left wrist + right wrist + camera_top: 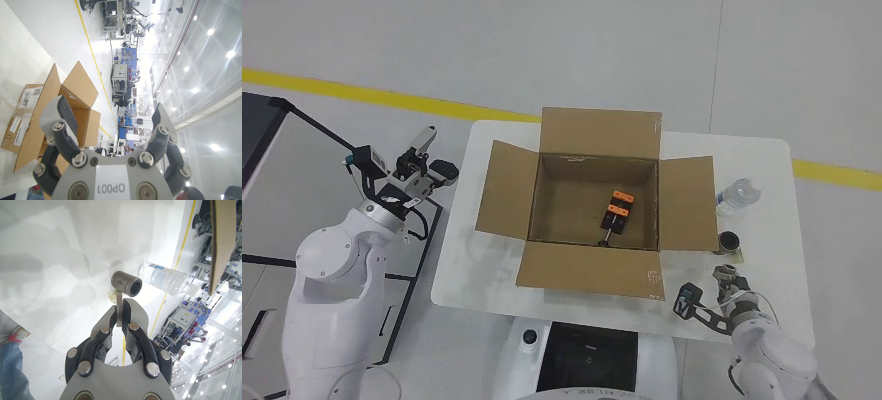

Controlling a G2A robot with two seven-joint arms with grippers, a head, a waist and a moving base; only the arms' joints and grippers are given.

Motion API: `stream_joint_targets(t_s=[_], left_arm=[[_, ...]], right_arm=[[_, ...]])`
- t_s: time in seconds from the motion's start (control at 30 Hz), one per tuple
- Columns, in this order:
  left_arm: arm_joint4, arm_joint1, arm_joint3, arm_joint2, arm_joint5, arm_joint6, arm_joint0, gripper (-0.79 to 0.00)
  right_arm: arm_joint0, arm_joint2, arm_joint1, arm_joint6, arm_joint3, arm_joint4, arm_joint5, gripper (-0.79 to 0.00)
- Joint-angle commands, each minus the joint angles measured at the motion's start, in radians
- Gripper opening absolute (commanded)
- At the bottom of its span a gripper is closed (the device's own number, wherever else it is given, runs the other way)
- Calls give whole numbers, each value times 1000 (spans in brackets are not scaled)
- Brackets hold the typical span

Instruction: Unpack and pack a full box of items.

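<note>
An open cardboard box (pixel 594 205) stands mid-table with its four flaps spread; an orange and black clamp-like item (pixel 615 215) lies inside. My right gripper (pixel 120 306) is low over the table's near right corner (pixel 727 282), shut on a thin grey metal piece (pixel 119 311). Just beyond it lie a metal cylinder (pixel 126 283) (pixel 729 242) and a clear water bottle (pixel 162 278) (pixel 739 195). My left gripper (pixel 111 106) (pixel 420 150) hangs open and empty off the table's left side, raised, apart from the box (pixel 75 113).
The white table (pixel 762 160) has bare room behind and to the right of the box. A box flap (pixel 221 237) hangs close beside the right gripper. A dark frame (pixel 282 120) stands on the floor to the left.
</note>
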Motion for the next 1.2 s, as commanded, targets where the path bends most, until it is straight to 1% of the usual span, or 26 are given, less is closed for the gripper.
stream_joint_targets(t_s=[0.0, 0.2, 0.4, 0.63, 0.87, 1.07, 1.17], left_arm=[[0, 0, 0, 0, 0, 0, 0, 0], [0, 0, 0, 0, 0, 0, 0, 0], [0, 0, 0, 0, 0, 0, 0, 0], [0, 0, 0, 0, 0, 0, 0, 0], [0, 0, 0, 0, 0, 0, 0, 0], [0, 0, 0, 0, 0, 0, 0, 0], [0, 0, 0, 0, 0, 0, 0, 0]], right_arm=[[10, -15, -1, -11, 24, -25, 1, -785], [45, -39, -4, -22, 93, -61, -7, -785], [99, -50, -13, -2, 171, -35, -28, -785], [155, -82, -23, 19, 229, -27, -53, -785], [200, -125, -34, 25, 301, -44, -23, -785], [216, -148, -39, 18, 329, -64, -14, -785], [221, -151, -43, 37, 340, -76, 3, -785]])
